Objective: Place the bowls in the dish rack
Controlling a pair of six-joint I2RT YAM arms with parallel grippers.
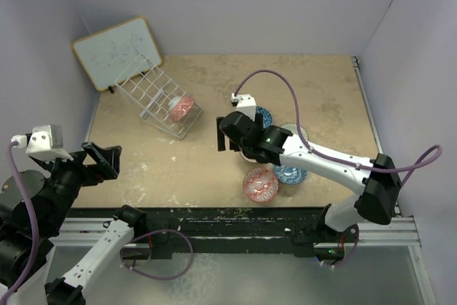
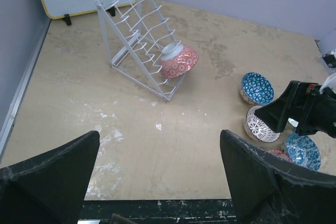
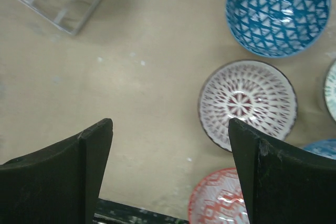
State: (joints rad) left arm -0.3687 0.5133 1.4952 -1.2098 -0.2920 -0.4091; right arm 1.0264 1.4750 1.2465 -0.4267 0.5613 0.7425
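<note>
Beige bench (image 1: 314, 91): rack (image 1: 146, 91) is tilted at upper left, red bowl (image 1: 181, 107) slotted in it. Right end effector (image 3: 170, 129) is held wide near grey bowl (image 3: 247, 103), probably for grasping; left end effector (image 2: 157, 145) wide, lower left.

Bare table (image 1: 178, 169) between dish rack (image 1: 152, 96) and clustered bowls (image 1: 260, 184), whiteboard (image 1: 114, 51) behind rack

No legible text, label, brand or number appears in any view. The whiteboard (image 1: 118, 51), at 11 o'clock on the desk (image 1: 321, 91), shows you only faint, unreadable marker scribbles.
</note>
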